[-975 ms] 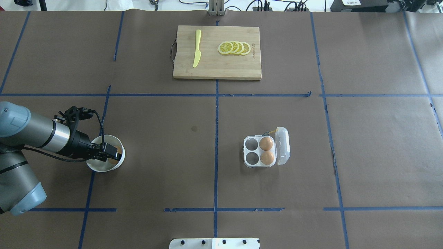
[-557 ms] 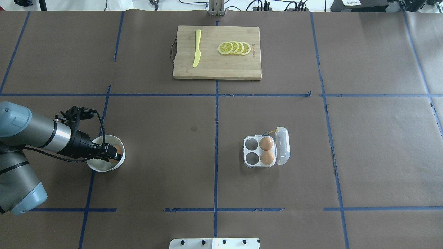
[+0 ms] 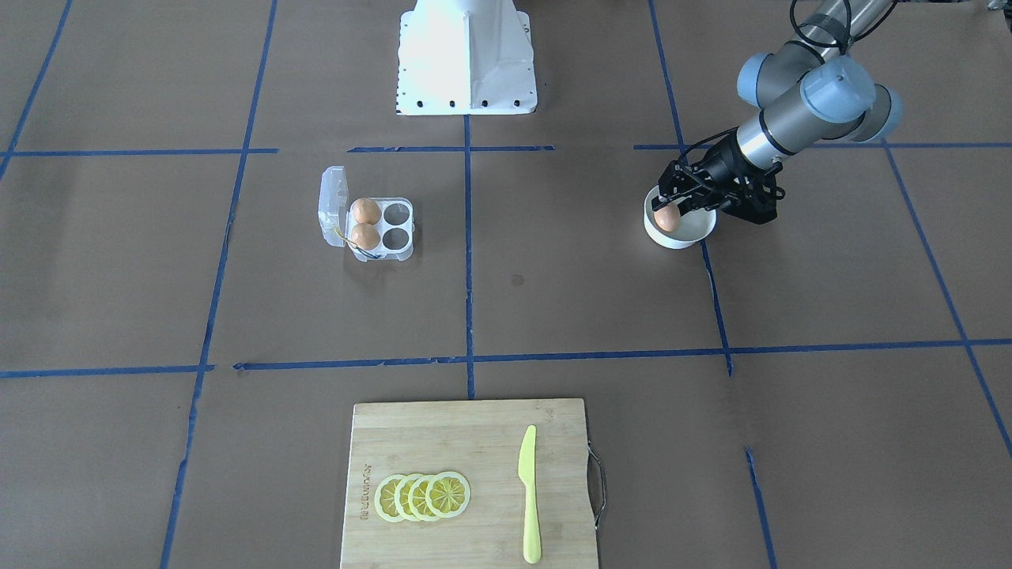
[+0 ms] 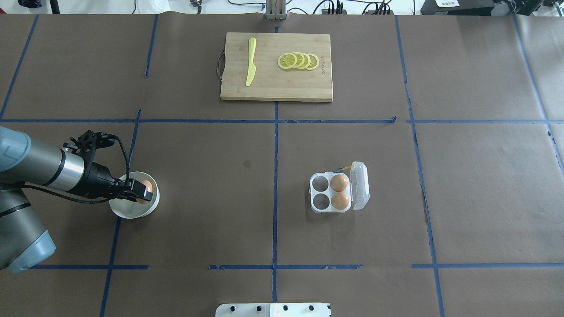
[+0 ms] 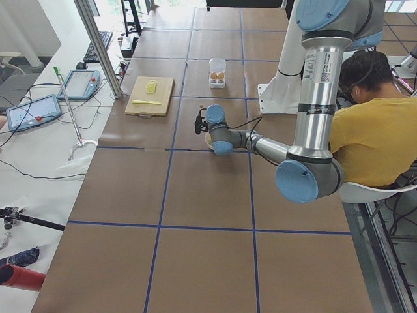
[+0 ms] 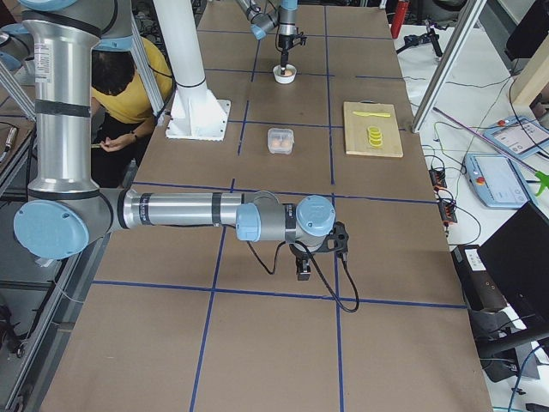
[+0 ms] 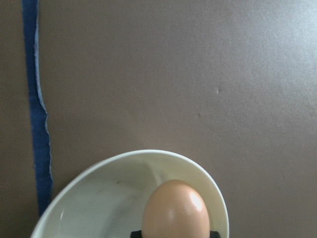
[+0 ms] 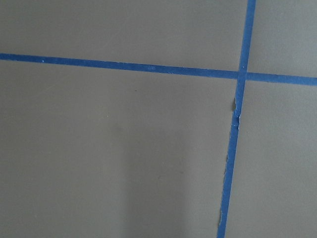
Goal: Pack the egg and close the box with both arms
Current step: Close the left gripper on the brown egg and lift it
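Observation:
My left gripper (image 4: 143,190) is shut on an orange-brown egg (image 4: 146,188) and holds it inside the white bowl (image 4: 125,212). The wrist view shows the egg (image 7: 176,210) between the black fingertips within the bowl's rim (image 7: 99,171). The clear box (image 4: 319,193) lies open right of the table's middle. Its lid (image 4: 360,185) is folded out to the right. Two eggs (image 4: 339,182) (image 4: 340,200) fill the cups on the lid side, and the two left cups are empty. My right gripper (image 6: 303,273) shows only in the exterior right view, over bare table; I cannot tell whether it is open or shut.
A wooden cutting board (image 4: 276,86) at the far middle carries a yellow knife (image 4: 250,61) and lemon slices (image 4: 298,60). Blue tape lines cross the brown table cover. The robot's white base (image 3: 466,55) stands at the near edge.
My left gripper has closed on the egg in the bowl. The box and its eggs have not moved.

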